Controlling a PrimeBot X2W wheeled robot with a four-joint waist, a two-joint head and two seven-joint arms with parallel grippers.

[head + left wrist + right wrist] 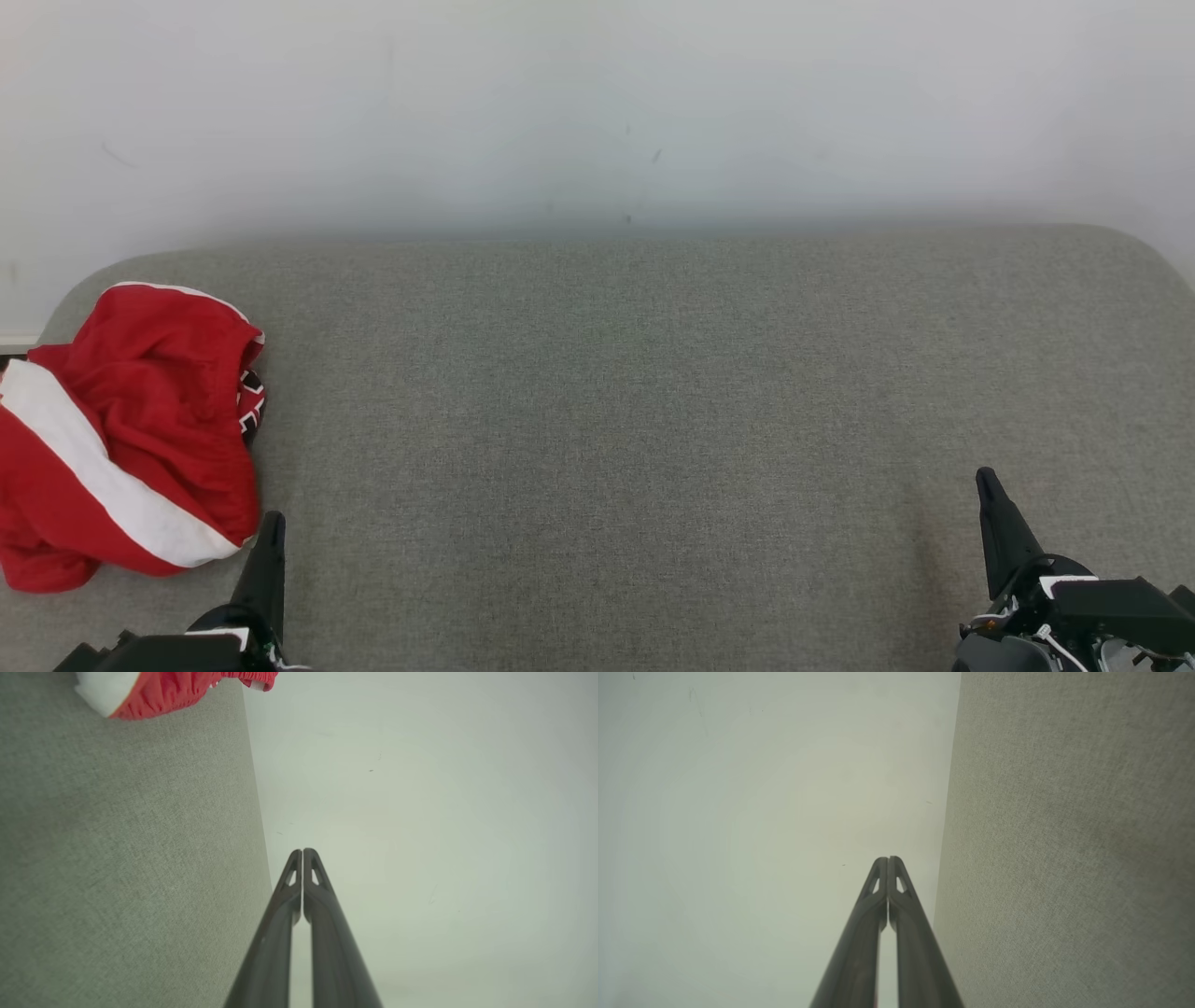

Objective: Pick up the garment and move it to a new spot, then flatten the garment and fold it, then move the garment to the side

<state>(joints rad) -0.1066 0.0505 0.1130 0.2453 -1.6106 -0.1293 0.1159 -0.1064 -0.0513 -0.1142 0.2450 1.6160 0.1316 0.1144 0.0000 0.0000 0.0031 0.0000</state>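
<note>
Head view: pickup judged not yet begun.
The garment (pixel 131 429) is seen bunched at the cushion's (pixel 607 420) left end, near the left gripper (pixel 271 525); it and the right gripper (pixel 987 485) are pinched closed, empty, and must be opened first.

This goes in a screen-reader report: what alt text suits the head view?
A crumpled red garment with a white stripe lies at the left end of a grey fabric surface. The left gripper and right gripper sit shut and empty at the bottom corners.

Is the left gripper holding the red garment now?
No, the left gripper is shut on nothing, and the garment lies apart from it on the grey surface.
</note>
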